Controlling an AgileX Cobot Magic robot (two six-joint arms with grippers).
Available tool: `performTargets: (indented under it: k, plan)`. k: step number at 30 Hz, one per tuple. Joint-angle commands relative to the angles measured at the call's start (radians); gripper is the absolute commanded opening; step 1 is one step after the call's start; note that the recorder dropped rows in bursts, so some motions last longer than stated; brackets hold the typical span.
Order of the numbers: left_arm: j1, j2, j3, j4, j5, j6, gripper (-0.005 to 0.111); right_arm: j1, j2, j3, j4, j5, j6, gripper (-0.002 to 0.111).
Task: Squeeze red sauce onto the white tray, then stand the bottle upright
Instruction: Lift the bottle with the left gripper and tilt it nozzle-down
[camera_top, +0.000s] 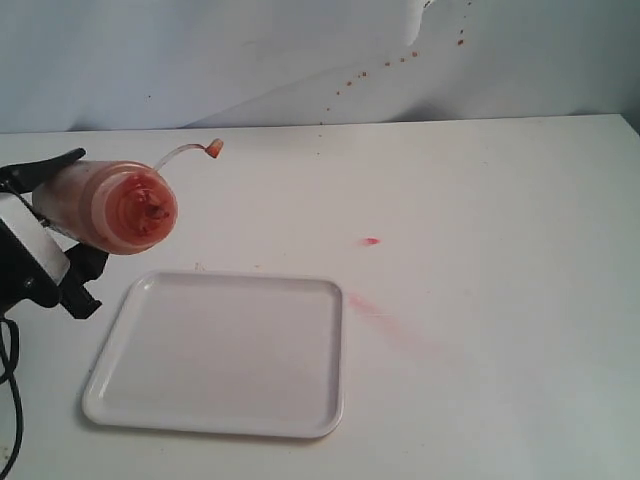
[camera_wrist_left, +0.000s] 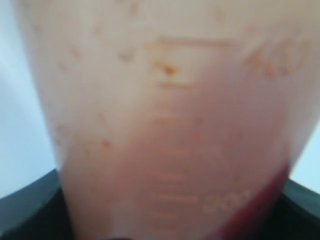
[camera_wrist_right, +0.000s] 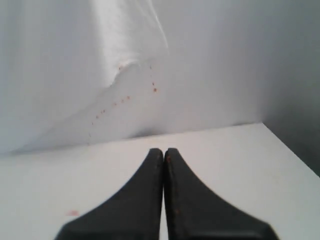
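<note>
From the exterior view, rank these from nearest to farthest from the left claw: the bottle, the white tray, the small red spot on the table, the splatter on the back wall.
1. The bottle, gripped in the left claw itself, at the left edge.
2. The white tray, just below and right of it.
3. The small red spot, mid-table, right of the tray.
4. The wall splatter, upper right, behind the table.

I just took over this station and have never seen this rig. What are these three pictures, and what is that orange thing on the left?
It is a two-armed robot. The exterior view looks over a white table with an empty white tray and pink smears beside it. The left gripper holds the bottle tipped sideways, its cap sticking out on a tether. The left wrist view sits close against that bottle, showing dark red sauce inside. The right wrist view shows the right gripper shut, holding nothing.
</note>
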Motion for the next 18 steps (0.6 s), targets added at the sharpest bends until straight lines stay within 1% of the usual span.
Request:
performTargets:
  k: [1,2,3,6,8,9,11,12,14,15,18]
  plan:
    - [-0.004,-0.036,0.003,-0.039,-0.041,-0.001,0.000,0.002,-0.005,0.004,0.410,-0.273,0.138,0.000]
    - [-0.004,-0.036,0.003,-0.059,-0.041,-0.012,0.000,0.004,-0.005,0.004,0.443,-0.301,0.237,0.000]
    - [-0.004,-0.036,-0.010,-0.071,-0.041,-0.039,0.000,0.007,-0.005,-0.008,0.406,-0.307,0.335,0.000]
    - [-0.004,-0.036,-0.061,-0.090,-0.041,-0.121,0.000,0.035,-0.005,-0.110,0.094,-0.311,0.584,0.000]
    - [-0.004,-0.036,-0.088,-0.110,-0.028,-0.146,0.000,0.053,-0.005,-0.177,-0.098,-0.348,0.701,0.000]
    - [-0.004,-0.036,-0.107,-0.121,0.009,-0.175,0.000,0.064,-0.005,-0.215,-0.209,-0.383,0.736,0.000]
    - [-0.004,-0.049,-0.132,-0.123,0.083,-0.177,0.000,0.085,0.004,-0.290,-0.418,-0.461,0.778,0.000]
    - [-0.004,-0.064,-0.147,-0.123,0.144,-0.177,0.000,0.094,0.028,-0.330,-0.519,-0.494,0.794,0.000]
    - [-0.004,-0.084,-0.180,-0.120,0.226,-0.177,0.000,0.110,0.094,-0.405,-0.695,-0.509,0.840,0.000]
    - [-0.004,-0.103,-0.204,-0.120,0.279,-0.177,0.000,0.112,0.138,-0.446,-0.762,-0.496,0.877,0.000]
    - [-0.004,-0.152,-0.264,-0.118,0.418,-0.153,0.000,0.113,0.288,-0.543,-0.874,-0.433,0.976,0.000]
